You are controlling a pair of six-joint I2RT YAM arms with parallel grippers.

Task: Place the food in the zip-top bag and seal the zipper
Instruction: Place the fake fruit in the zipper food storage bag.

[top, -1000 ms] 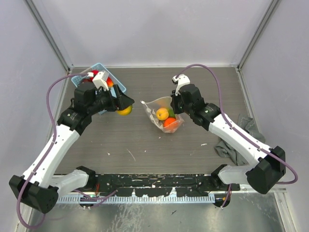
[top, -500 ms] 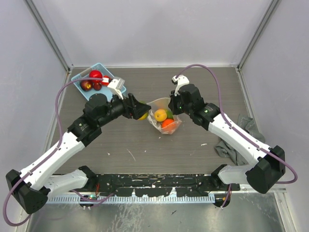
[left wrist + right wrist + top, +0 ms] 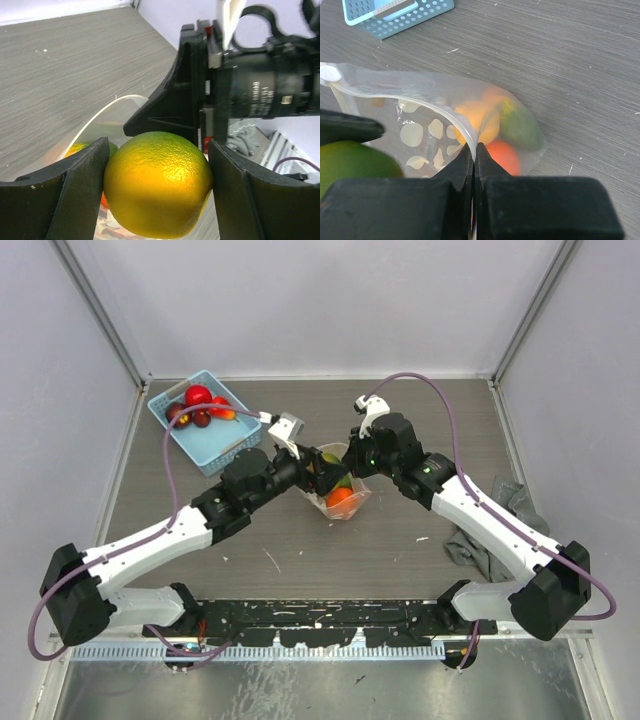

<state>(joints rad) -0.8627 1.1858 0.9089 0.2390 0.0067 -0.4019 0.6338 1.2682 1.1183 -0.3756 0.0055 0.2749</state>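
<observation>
My left gripper point(image 3: 322, 468) is shut on a yellow-green toy fruit point(image 3: 157, 182), gripped between both fingers point(image 3: 55, 195) right above the open mouth of the zip-top bag point(image 3: 345, 502). The clear bag lies at the table's middle with a yellow point(image 3: 477, 120), a green point(image 3: 520, 127) and an orange fruit point(image 3: 505, 155) inside. My right gripper point(image 3: 475, 150) is shut on the bag's mouth edge at the zipper point(image 3: 435, 107), holding that rim up. More food, several red and dark red fruits point(image 3: 197, 400), lies in the basket.
The light-blue lattice basket point(image 3: 215, 438) stands at the back left. A grey cloth point(image 3: 490, 530) lies crumpled at the right edge beside the right arm. Both arms meet over the table's centre.
The left arm has carried the yellow-green fruit from beside the basket rightward to the bag's mouth. The right gripper has kept its hold on the bag's rim.
</observation>
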